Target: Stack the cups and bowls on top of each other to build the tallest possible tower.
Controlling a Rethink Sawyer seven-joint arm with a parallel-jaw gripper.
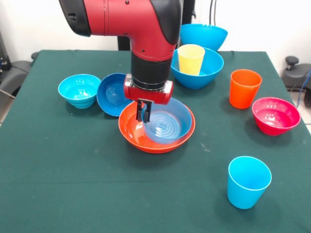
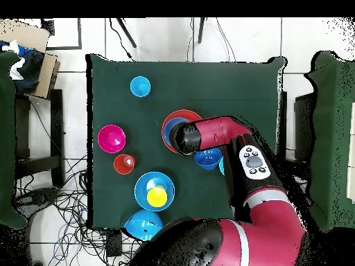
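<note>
My gripper hangs from the red arm with its fingers close together on the left rim of the medium light blue bowl. That bowl rests inside the wide orange bowl at the table's middle. The small dark blue bowl and the cyan bowl stand to the left. The yellow cup stands in a large blue bowl. The orange cup, the magenta bowl and the light blue cup stand at the right. In the overhead view the arm hides the gripper.
A second large blue bowl sits at the table's far edge behind the first. In the overhead view the light blue cup, magenta bowl and orange cup stand left of the arm. Chairs and cables surround the table.
</note>
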